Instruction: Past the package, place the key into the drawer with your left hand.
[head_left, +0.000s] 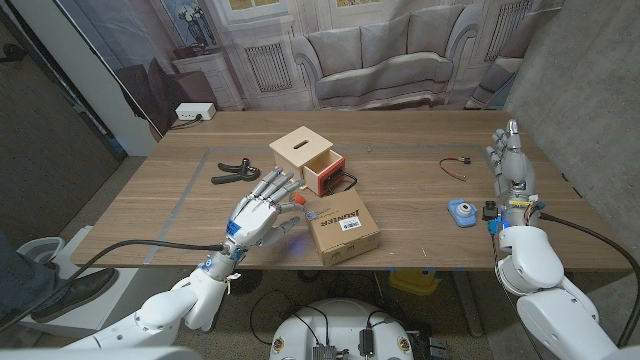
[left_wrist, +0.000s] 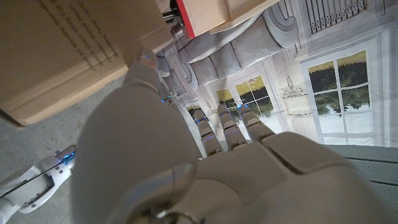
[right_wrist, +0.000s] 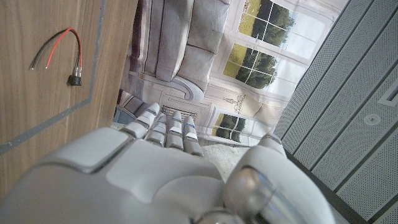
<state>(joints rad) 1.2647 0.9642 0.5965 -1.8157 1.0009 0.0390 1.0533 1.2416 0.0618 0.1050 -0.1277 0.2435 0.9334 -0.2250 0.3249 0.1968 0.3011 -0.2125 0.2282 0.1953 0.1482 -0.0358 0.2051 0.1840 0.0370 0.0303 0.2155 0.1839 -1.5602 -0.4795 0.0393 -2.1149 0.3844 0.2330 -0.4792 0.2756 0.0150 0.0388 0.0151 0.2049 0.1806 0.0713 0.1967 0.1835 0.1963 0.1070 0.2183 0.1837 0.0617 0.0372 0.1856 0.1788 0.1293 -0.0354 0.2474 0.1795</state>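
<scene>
The left hand (head_left: 262, 213) hovers with fingers spread just left of the package (head_left: 341, 230), the red-tagged key (head_left: 303, 206) lies by its fingertips, and it should pinch the key gently, then carry it the short way to the open drawer (head_left: 326, 171).

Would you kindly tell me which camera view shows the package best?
The head view: the whole package lies beside the left robot hand. The left wrist view catches just one side of it; the right wrist view faces elsewhere.

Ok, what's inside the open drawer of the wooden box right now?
The drawer stands pulled out of the wooden box, red-fronted; something dark shows at its edge. Its floor is hidden, so contents can't be confirmed.
</scene>
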